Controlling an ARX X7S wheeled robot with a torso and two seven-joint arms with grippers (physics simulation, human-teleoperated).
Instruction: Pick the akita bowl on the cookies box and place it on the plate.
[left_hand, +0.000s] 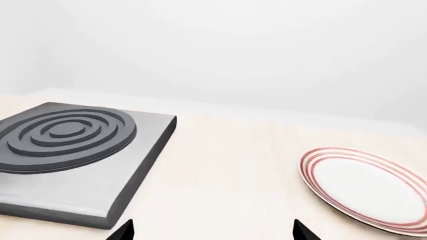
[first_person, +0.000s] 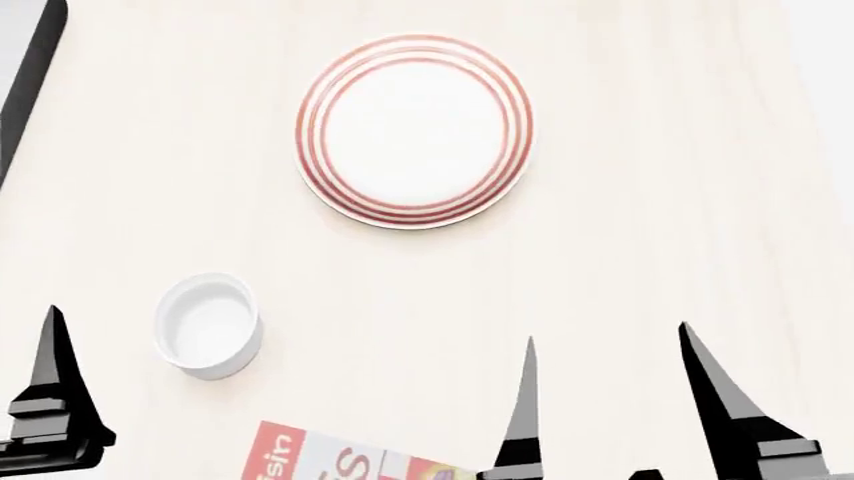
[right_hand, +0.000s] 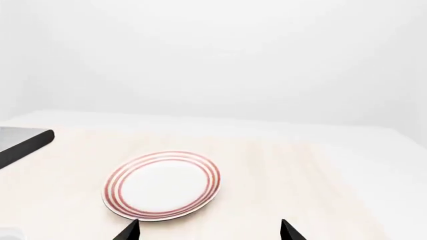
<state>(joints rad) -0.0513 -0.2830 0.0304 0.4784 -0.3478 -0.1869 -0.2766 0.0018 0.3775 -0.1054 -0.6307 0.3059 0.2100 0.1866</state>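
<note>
The plate, white with thin red rings, lies flat on the pale wooden table, ahead of both arms. It also shows in the left wrist view and the right wrist view, with nothing on it. Only a red-and-white corner of the cookies box shows, at the head view's lower edge. The akita bowl is out of view. My right gripper is open and empty, nearer than the plate and slightly to its right. My left gripper is also open and empty; one of its fingers shows at the left.
A small plain white cup stands between the left finger and the cookies box. A grey stove block with raised dark rings sits at the table's far left; its edge shows in the head view.
</note>
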